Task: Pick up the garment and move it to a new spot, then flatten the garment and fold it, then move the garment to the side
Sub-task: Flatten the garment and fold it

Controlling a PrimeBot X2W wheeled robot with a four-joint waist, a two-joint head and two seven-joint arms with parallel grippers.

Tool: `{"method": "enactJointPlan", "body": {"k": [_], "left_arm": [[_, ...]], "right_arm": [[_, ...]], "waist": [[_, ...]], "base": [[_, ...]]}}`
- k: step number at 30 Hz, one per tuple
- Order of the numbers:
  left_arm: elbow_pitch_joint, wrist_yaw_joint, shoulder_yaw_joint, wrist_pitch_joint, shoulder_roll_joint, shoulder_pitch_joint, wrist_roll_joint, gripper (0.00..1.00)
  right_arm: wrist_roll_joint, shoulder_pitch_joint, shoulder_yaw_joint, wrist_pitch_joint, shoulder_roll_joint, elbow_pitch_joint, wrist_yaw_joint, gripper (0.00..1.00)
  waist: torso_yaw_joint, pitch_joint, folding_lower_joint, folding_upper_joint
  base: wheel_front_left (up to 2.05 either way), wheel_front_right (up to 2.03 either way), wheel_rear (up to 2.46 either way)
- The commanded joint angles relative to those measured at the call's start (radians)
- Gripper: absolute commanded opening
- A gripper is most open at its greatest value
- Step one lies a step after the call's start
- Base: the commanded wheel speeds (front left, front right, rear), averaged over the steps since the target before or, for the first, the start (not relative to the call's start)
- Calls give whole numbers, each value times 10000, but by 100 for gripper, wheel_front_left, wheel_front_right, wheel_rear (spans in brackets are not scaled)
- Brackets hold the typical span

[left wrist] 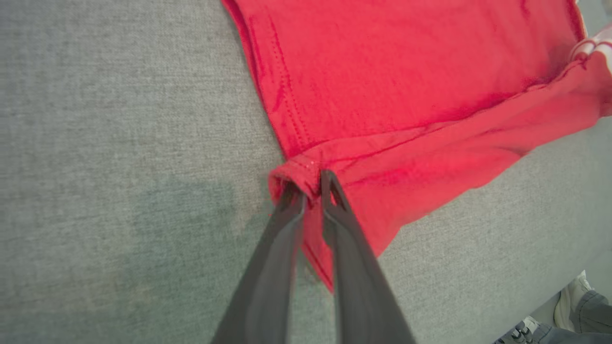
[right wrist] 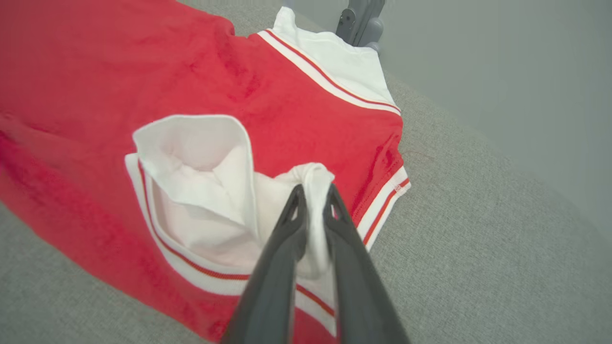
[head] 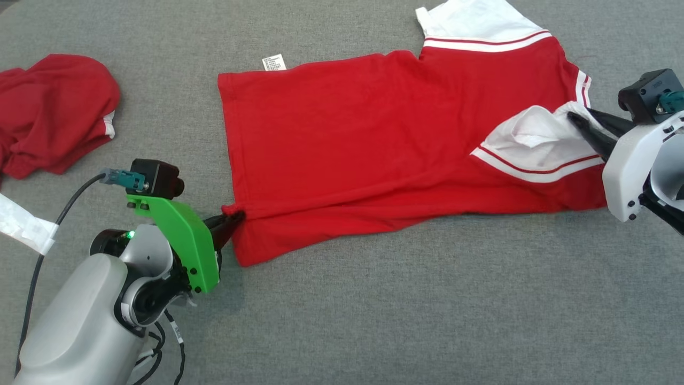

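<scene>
the red shirt (head: 374, 144) lay spread on the grey cloth-covered bench (head: 374, 331), from the centre of the head view to its upper right. its hem faced the left of the frame, its white, red-striped sleeves the right. the lower long edge was folded up over the body, forming a ridge. a white label (head: 274, 62) stuck out past the upper edge, near the hem.

left pincer (head: 235, 218): at the lower left corner of the shirt, fingers closed tight on a bunched bit of hem where the fold met it. the left wrist view showed red cloth pinched between the tips.

right pincer (head: 574, 118): at the right edge of the head view, fingers closed on the white cloth of the nearer sleeve (head: 534, 141), which stood puffed open over the red body. the right wrist view showed a loop of white cloth caught between the tips.

a second red garment (head: 53, 112) lay crumpled at the upper left of the head view, well apart from the shirt. a shoe (left wrist: 569, 301) showed at the lower right corner of the left wrist view, past the bench edge.
</scene>
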State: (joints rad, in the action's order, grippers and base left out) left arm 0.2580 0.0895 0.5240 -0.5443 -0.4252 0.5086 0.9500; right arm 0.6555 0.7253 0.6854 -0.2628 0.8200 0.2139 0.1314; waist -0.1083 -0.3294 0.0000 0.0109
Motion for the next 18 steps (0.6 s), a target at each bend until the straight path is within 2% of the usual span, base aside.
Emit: {"method": "enactJointPlan", "body": {"k": [1,8,14,18], "left_arm": [[22,-17,-58,52,-7,129,109,100],[-638,138,-487,1145,-237,-623,203,100],[-2257,-525,-892,2251,-575,-2594,35,100],[-2736,-1030,-981,2861,-438,-3770,-16,100]], "right_arm": [[-102,100,11,153,-71,90,-15,100],[-289,-374,-205,1051,-263,191,-14,100],[-396,-1792,-1406,1851,-433,-424,-14,100],[-617,-3198,-2430,1802,-691,-778,-14,100]], "waist": [[34,41,0,-109],[230,437,0,-109],[465,882,0,-109],[546,969,0,-109]], "base": [[0,0,0],[0,0,0],[0,0,0],[0,0,0]]}}
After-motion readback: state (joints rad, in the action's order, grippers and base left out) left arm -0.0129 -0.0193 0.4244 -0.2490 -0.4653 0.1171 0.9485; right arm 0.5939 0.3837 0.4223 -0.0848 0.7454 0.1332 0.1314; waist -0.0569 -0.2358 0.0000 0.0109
